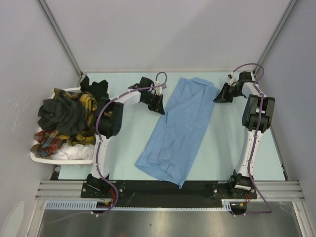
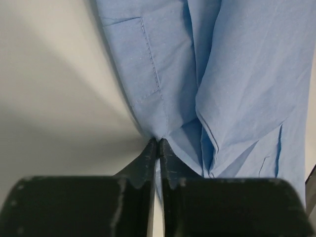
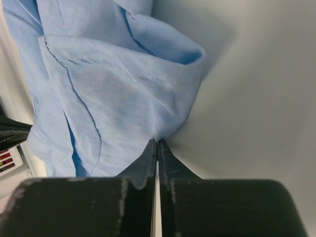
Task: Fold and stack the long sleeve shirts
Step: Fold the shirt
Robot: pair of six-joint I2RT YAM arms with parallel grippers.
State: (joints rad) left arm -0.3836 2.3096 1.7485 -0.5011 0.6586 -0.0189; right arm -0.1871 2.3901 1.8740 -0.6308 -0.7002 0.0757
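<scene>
A light blue shirt [image 1: 178, 129] lies folded lengthwise in a long strip down the middle of the table. My left gripper [image 1: 160, 105] is shut on its left edge near the far end; the left wrist view shows the cloth [image 2: 217, 74] pinched at the fingertips [image 2: 159, 144]. My right gripper [image 1: 219, 95] is shut on the shirt's far right corner; the right wrist view shows the cloth [image 3: 118, 94] pinched at its fingertips [image 3: 158, 143]. Dark green-black [image 1: 61, 116] and yellow-black plaid [image 1: 86, 101] shirts are heaped in the basket on the left, with red plaid [image 1: 47, 140] below them.
A white slatted basket [image 1: 59, 159] stands at the table's left edge, piled high with clothes. The pale green table [image 1: 232, 148] ends at a black strip [image 1: 163, 190] along the near edge between the arm bases. Grey walls close in behind and at both sides.
</scene>
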